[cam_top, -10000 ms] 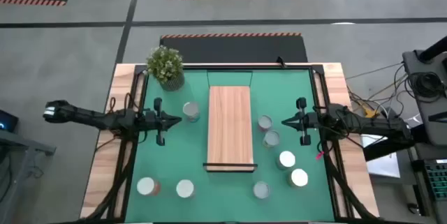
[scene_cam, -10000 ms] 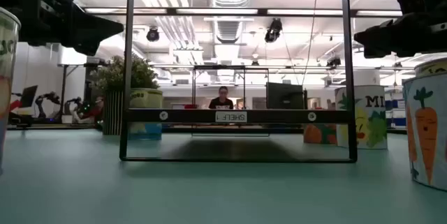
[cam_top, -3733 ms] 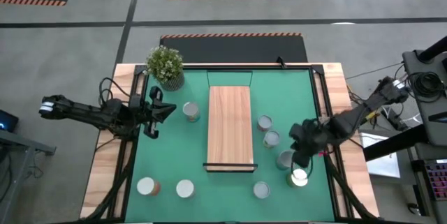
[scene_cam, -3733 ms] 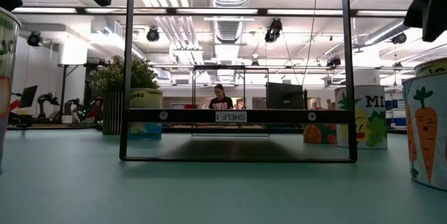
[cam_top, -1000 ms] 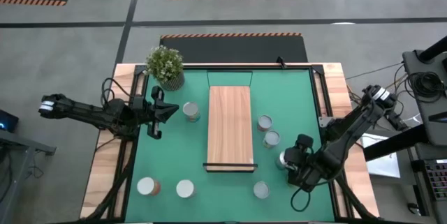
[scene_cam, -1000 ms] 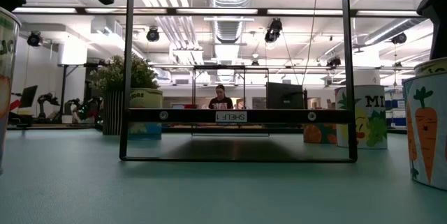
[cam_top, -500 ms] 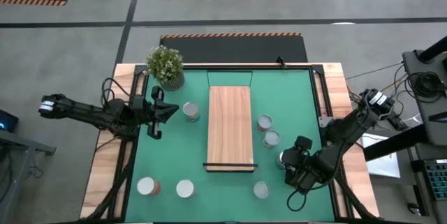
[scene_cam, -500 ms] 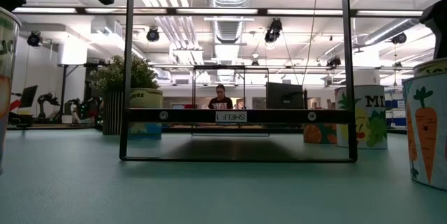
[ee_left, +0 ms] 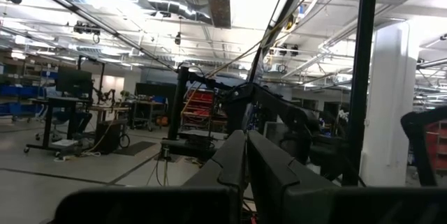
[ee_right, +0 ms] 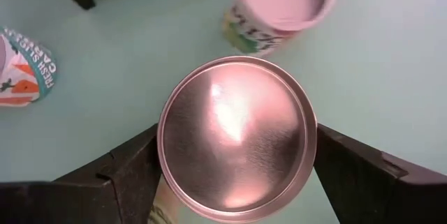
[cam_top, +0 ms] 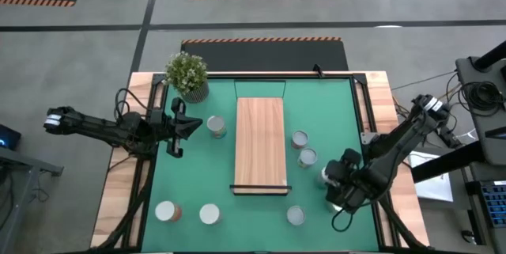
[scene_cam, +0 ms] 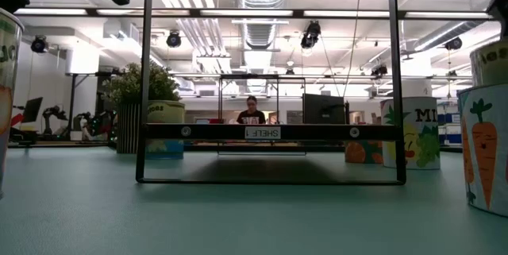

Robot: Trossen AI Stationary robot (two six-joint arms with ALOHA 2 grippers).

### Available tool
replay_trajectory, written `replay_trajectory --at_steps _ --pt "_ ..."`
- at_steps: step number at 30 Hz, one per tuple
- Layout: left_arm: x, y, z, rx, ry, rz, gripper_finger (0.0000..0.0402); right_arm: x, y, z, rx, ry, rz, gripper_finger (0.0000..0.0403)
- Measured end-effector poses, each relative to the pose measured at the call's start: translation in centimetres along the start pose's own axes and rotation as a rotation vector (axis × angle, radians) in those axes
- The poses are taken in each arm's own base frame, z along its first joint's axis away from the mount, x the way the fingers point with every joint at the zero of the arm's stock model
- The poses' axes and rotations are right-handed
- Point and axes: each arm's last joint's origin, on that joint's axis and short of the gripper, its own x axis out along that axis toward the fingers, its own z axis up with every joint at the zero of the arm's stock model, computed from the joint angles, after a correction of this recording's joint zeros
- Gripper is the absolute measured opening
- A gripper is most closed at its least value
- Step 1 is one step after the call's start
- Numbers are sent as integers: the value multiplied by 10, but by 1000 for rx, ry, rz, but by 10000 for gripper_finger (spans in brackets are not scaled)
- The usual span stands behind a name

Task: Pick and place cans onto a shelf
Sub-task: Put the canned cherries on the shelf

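The step in hand is the grasp of one can. The right gripper (ee_right: 234, 182) hangs over the near right part of the desk, and its jaws stand on both sides of a round tin with a shiny silver lid (ee_right: 236, 137). The jaws are touching or nearly touching its wall; I cannot tell if they already press it. In the low view a can seems to stand higher than the carrot-labelled tin (scene_cam: 486, 145), so it may be just off the mat.

My judgement: the next move asks for a firm pinch, then a straight lift, and a carry toward the long light-wood shelf plank with a dark strip at its near end (cam_top: 260, 144), which carries no can. The white-topped tin with a green label (ee_right: 279, 8) stands just beside, so the lift must not knock it.

The left gripper (cam_top: 195, 125) waits beside the potted green plant (cam_top: 187, 74), with its jaws pressed together.

The desk is covered with a green mat (cam_top: 198, 171) inside a wooden border. Behind it there is a large hall with ceiling lights, and a person (scene_cam: 252, 112) sits far away.
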Motion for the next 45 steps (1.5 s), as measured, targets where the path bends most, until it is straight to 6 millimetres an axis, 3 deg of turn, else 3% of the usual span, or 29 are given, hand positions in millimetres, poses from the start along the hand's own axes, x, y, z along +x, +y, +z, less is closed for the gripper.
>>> replay_trajectory --at_steps 8,25,35,45 --pt "0 0 0 -1 -5 0 0 -28 -25 22 91 -31 -4 311" --pt "0 0 5 -8 -35 2 0 -69 -66 122 156 -156 -5 314" --pt "7 -2 21 68 -40 3 0 -57 -69 185 111 -203 -38 314" --pt "10 -4 29 88 2 3 0 -19 -76 258 141 -148 -94 315"
